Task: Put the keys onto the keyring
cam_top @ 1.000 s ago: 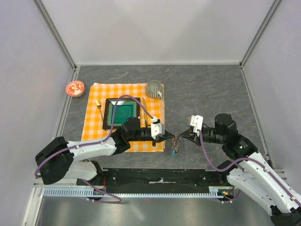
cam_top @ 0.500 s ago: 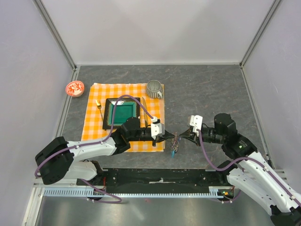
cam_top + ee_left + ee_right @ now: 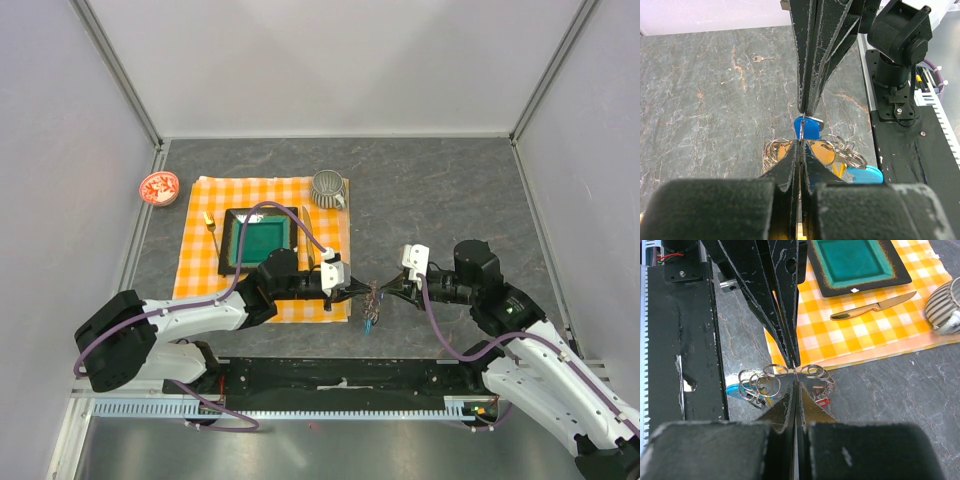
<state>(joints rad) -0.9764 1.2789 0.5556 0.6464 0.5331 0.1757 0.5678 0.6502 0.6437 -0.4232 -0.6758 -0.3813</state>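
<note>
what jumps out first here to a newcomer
The left arm and right arm meet nose to nose at the near middle of the grey marbled table, both jaws shut on a bunch of silver key rings with coloured tags. On the left lies an orange checked cloth bearing a dark-rimmed teal square dish and a ribbed grey cup at its far right corner.

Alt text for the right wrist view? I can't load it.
The right gripper and left gripper, both shut, meet tip to tip, pinching the keyring, whose silver loops fan out either side with a cyan tag. Behind lie a checked cloth, teal plate, knife and ribbed cup.
</note>
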